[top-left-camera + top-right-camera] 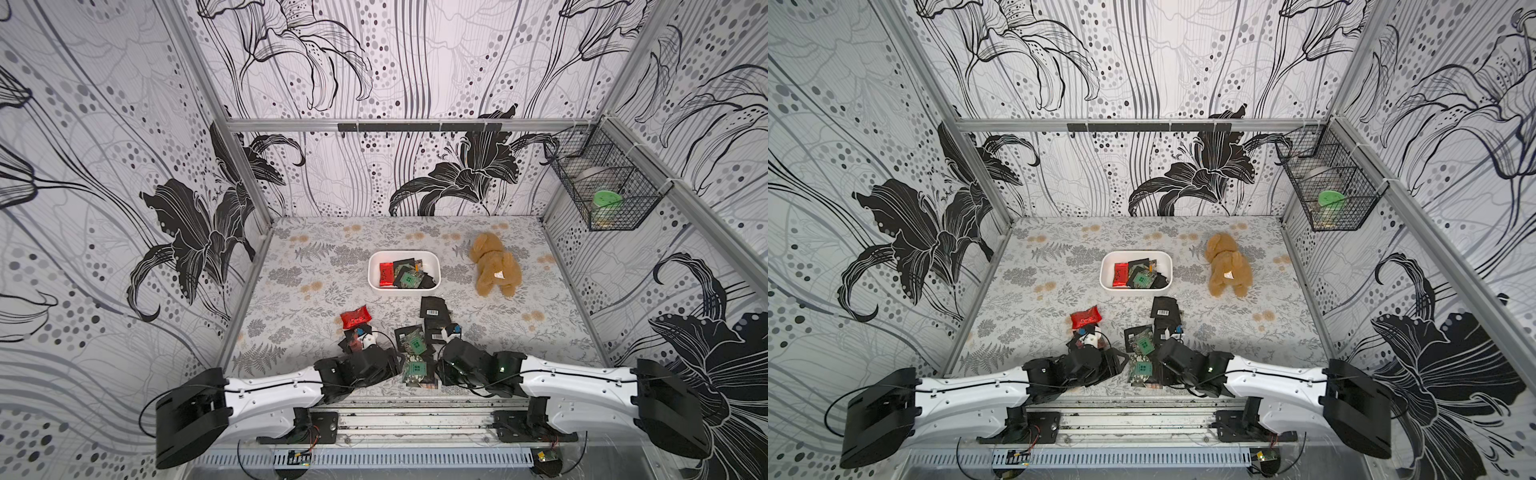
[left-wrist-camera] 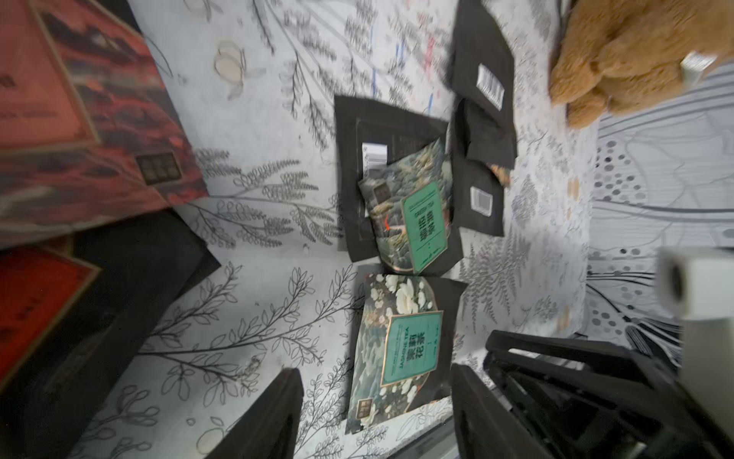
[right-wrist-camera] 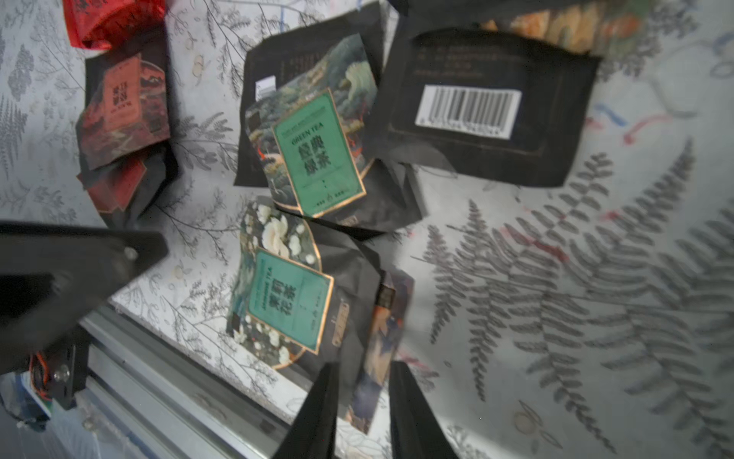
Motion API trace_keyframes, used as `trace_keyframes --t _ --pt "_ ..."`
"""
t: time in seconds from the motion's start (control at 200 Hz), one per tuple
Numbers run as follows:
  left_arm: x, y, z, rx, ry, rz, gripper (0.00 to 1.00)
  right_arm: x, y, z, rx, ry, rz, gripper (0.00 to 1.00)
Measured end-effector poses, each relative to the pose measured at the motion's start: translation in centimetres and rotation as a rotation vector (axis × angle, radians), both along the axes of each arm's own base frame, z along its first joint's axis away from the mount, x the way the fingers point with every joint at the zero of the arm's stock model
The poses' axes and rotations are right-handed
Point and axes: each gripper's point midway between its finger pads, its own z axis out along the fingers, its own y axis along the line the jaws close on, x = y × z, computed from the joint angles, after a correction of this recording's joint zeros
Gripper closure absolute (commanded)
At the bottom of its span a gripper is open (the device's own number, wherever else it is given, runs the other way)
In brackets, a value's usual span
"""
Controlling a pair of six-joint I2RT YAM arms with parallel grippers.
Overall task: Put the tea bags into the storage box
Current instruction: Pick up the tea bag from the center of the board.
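Five or so small flat foil tea bags (image 1: 409, 277), black and red, lie in the shallow white plastic storage box (image 1: 404, 252); the rest are strewn on the floral table (image 1: 316, 299) by the claws. Left claw (image 2: 375, 369) gapes empty; right claw (image 3: 363, 369) straddles a dark sachet (image 3: 377, 345), grip unclear.

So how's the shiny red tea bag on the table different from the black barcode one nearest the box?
The red foil sachet is shiny, the black barcode sachet dull. The red one looks puffy and crinkled, the black one flat. Both lie outside the white plastic tub.
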Motion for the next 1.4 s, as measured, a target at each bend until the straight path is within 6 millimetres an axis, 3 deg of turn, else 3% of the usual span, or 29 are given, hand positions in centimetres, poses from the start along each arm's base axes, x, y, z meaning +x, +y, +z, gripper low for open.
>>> trace_keyframes --t 0.165,0.431,0.786,1.397 --pt "-0.4 -0.9 -1.3 0.020 0.035 -0.027 0.40 0.9 1.9 0.9 0.034 -0.030 0.002 0.74" --pt "-0.4 -2.2 -0.9 -0.056 0.046 -0.020 0.40 1.1 2.0 0.0 0.016 -0.027 -0.007 0.75" --pt "-0.5 -2.8 -1.3 -0.089 0.059 -0.016 0.41 0.8 1.3 -2.6 -0.045 0.013 -0.024 0.80" --pt "-1.2 -3.4 -0.8 -0.171 0.083 -0.029 0.48 0.9 1.3 -3.1 -0.038 0.007 -0.035 0.83"
